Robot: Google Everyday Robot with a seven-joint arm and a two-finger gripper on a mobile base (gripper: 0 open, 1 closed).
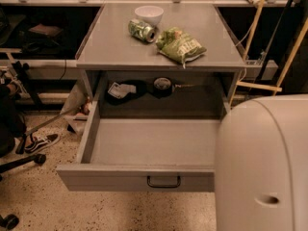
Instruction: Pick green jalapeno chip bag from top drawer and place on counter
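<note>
The green jalapeno chip bag [181, 45] lies flat on the counter [115, 44], right of centre, free of any hold. The top drawer [154, 143] is pulled fully open below it and its grey floor is bare except at the back; its black pull handle [164, 182] is at the front centre. The gripper is out of view. Only a large white rounded part of my arm [262, 165] shows at the lower right, covering the drawer's right front corner.
A green-and-white soda can [141, 30] lies on its side on the counter next to a white bowl [148, 14]. Dark items [139, 88] sit inside the drawer, at its shaded back. A shoe [42, 141] and chair wheels [9, 220] are on the floor at left.
</note>
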